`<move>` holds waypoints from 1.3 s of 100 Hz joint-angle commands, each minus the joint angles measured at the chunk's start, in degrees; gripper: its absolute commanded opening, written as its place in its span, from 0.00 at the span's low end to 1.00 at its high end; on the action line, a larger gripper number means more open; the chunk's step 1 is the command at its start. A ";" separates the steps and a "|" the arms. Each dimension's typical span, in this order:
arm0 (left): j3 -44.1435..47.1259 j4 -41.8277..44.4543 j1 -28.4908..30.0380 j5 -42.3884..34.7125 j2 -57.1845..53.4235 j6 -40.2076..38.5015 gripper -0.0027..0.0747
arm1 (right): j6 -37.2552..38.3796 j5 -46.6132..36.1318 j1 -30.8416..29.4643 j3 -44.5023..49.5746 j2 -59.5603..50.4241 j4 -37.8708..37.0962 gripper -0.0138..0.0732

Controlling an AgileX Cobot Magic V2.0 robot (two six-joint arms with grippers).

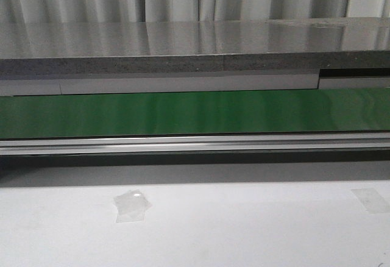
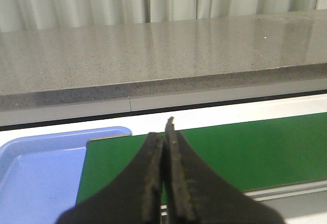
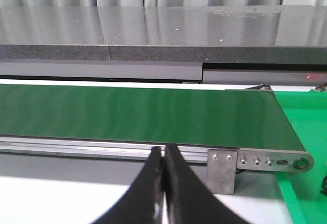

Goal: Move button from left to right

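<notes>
Front view gives you no button anywhere: only the bare green conveyor belt (image 1: 195,113), its aluminium rail (image 1: 195,144) and the white table (image 1: 244,230). Neither wrist view shows it either, so you cannot judge its direction, its axis or the nearer arm. Your left gripper (image 2: 164,137) is clenched on nothing above the belt's end, beside a blue tray (image 2: 36,168). Your right gripper (image 3: 163,155) is likewise pressed together, empty, facing the belt's other end.
</notes>
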 commanded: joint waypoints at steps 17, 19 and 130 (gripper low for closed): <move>-1.44 6.84 -0.59 -4.53 -0.28 -2.84 0.01 | -0.30 -4.82 -0.01 -0.87 -1.08 0.15 0.08; -1.40 8.13 -0.59 -4.53 -0.54 -4.22 0.01 | -0.30 -4.82 -0.01 -0.87 -1.08 0.15 0.08; 22.53 22.36 2.96 -20.12 -17.97 -21.84 0.01 | -0.30 -4.82 -0.01 -0.87 -1.08 0.15 0.08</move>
